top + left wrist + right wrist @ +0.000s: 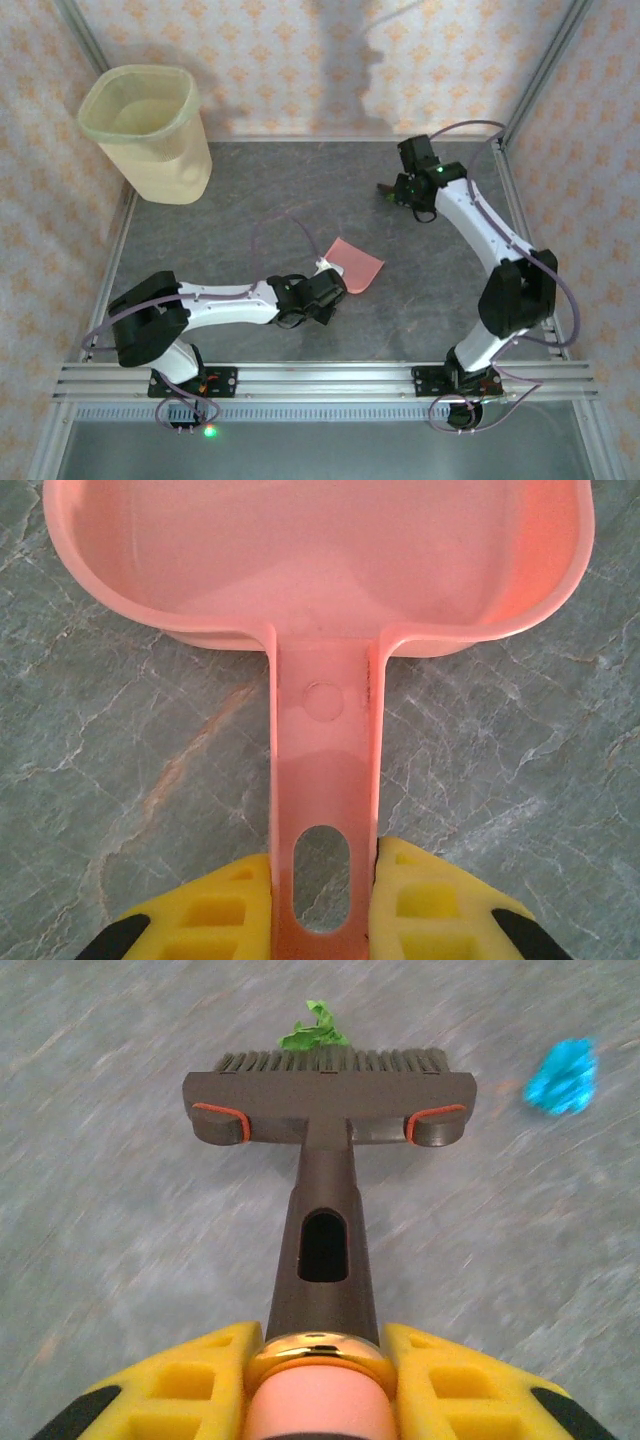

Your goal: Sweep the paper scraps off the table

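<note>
- two arms work well apart in the top view. the left gripper (pixel 322 283) is clamped on the handle of the pink dustpan (pixel 353 265), which lies about the middle of the table (pixel 250 190). the right gripper (pixel 410 190) grips a dark brush (pixel 386 194) toward the far right corner. a pale bin (pixel 150 125) stands in the far left corner. anything swept has a long run over bare table to reach the pan, so wads could scatter or stray toward the right edge on the way.
- left wrist view: yellow fingers (pixel 220 920) pinch the dustpan handle narrowly from both sides. the part of the pan in view holds nothing. its front lip is out of frame, so i cannot tell whether it sits flat. if the lip rides up, small wads would likely slip under it.
- right wrist view: the jaws are closed tight round the brush handle. a green scrap (pixel 315 1030) touches the far side of the bristles. a blue scrap (pixel 563 1075) lies apart to the right, past the end of the brush head. a straight pull would probably drag the green one and miss the blue. light crumpled paper may also hop over the bristles on a quick stroke, and the table surface is streaked with blur here.
</note>
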